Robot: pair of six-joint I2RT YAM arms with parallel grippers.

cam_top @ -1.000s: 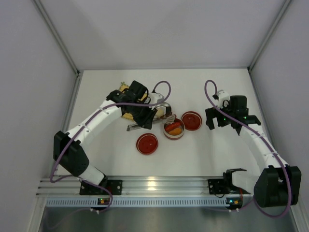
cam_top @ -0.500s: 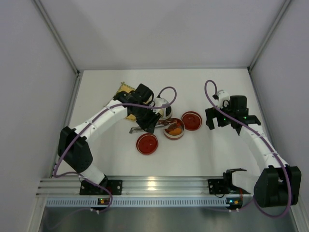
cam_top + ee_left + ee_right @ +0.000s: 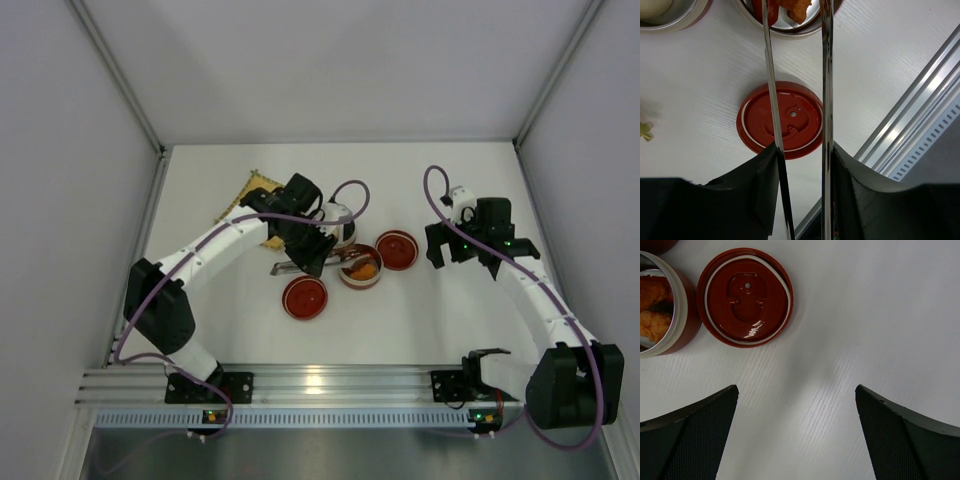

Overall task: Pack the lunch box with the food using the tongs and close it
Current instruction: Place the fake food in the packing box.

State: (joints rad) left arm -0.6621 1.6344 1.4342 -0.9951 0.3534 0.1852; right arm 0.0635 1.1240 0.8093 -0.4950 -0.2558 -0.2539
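My left gripper (image 3: 312, 246) is part open around the silver tongs (image 3: 826, 75), whose two thin arms run up between my fingers (image 3: 765, 172). Their tips reach into a round steel lunch box bowl (image 3: 360, 286) holding a red food piece (image 3: 768, 11) and an orange one (image 3: 800, 10). A second bowl (image 3: 687, 17) beside it holds a white round piece (image 3: 652, 5). One red lid (image 3: 805, 125) lies under the tongs. My right gripper (image 3: 796, 390) hangs open over bare table, near the other red lid (image 3: 747, 295).
The yellow woven mat (image 3: 248, 192) lies at the back left behind my left arm. A corner of the mat shows left of the lid. An aluminium rail (image 3: 320, 380) runs along the near edge. White walls enclose the table.
My left gripper has shifted slightly right with the tongs, bringing their tips over the food bowl. The right arm has not moved.
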